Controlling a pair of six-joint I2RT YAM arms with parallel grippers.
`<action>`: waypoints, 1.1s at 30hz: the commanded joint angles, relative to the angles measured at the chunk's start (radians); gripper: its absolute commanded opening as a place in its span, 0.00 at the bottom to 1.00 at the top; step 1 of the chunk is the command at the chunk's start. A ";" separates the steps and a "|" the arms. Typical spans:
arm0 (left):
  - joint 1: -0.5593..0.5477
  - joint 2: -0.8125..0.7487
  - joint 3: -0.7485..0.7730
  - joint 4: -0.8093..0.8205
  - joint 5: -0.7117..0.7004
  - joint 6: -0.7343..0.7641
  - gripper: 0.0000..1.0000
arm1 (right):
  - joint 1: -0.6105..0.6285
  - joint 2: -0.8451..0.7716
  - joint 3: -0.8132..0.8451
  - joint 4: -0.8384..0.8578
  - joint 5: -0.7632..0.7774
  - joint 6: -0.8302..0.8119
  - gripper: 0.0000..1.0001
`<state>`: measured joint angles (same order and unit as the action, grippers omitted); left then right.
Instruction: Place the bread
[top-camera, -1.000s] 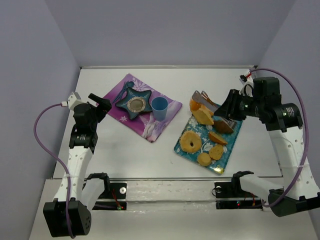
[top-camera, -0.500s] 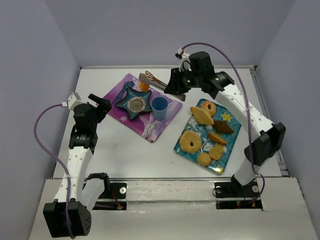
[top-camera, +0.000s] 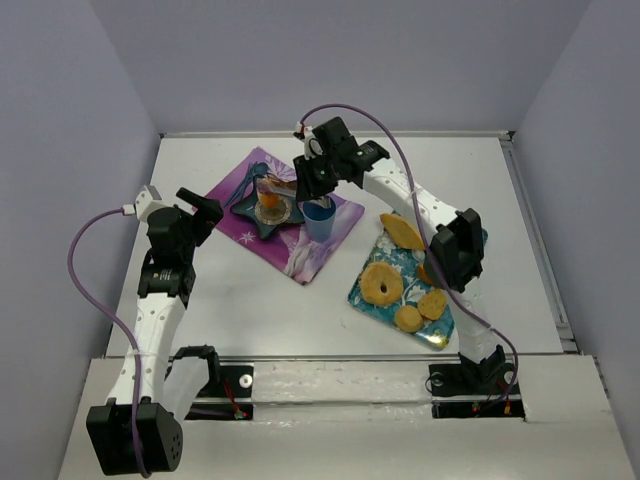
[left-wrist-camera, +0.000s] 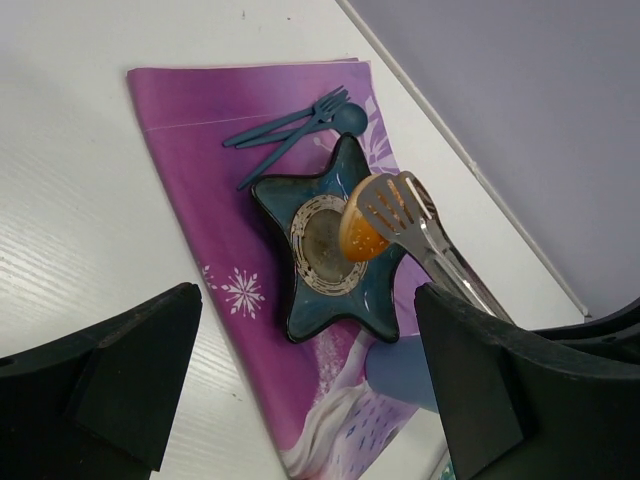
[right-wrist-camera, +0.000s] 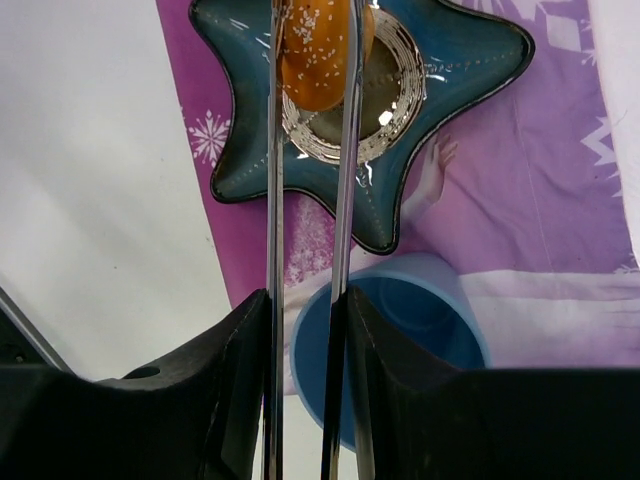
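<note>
A white counter (top-camera: 250, 300) with a faint wood grain carries everything. At its near right lies a teal floral tray (top-camera: 405, 258) of pastries, a ring pastry (top-camera: 381, 284) among them. To the left, the left end effector (top-camera: 203, 203) hangs with its fingers spread wide and nothing between them.

Beyond it lies a purple mat (top-camera: 300, 255) printed with white snowflakes and a drawn figure. A blue cup (top-camera: 319, 222) stands upright on the mat, just right of a dark teal star plate (top-camera: 250, 222) with a round silvery centre. The right end effector (right-wrist-camera: 307, 330), reaching over the cup, is clamped on metal tongs (right-wrist-camera: 345, 200). The slotted tips of the tongs pinch the bread (left-wrist-camera: 360, 235), orange and seeded, on edge over the plate's centre. I cannot tell whether it touches the plate. A blue fork and spoon (left-wrist-camera: 300, 125) lie on the mat's far corner. Plain lilac walls (top-camera: 350, 60) close in the far side and both flanks.
</note>
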<state>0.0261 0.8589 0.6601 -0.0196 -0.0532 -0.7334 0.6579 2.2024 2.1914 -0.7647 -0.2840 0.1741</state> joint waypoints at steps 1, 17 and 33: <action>0.003 -0.009 -0.011 0.021 -0.002 0.008 0.99 | 0.009 -0.018 0.067 -0.039 0.048 -0.036 0.45; 0.003 -0.003 0.001 -0.002 -0.007 0.015 0.99 | 0.009 -0.056 0.172 -0.045 0.089 -0.038 0.50; 0.005 -0.024 -0.004 -0.008 -0.057 0.028 0.99 | -0.547 -0.505 -0.345 0.215 0.066 -0.074 0.43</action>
<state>0.0261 0.8589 0.6601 -0.0456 -0.0807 -0.7219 0.2565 1.8328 2.0289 -0.7052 -0.1722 0.1421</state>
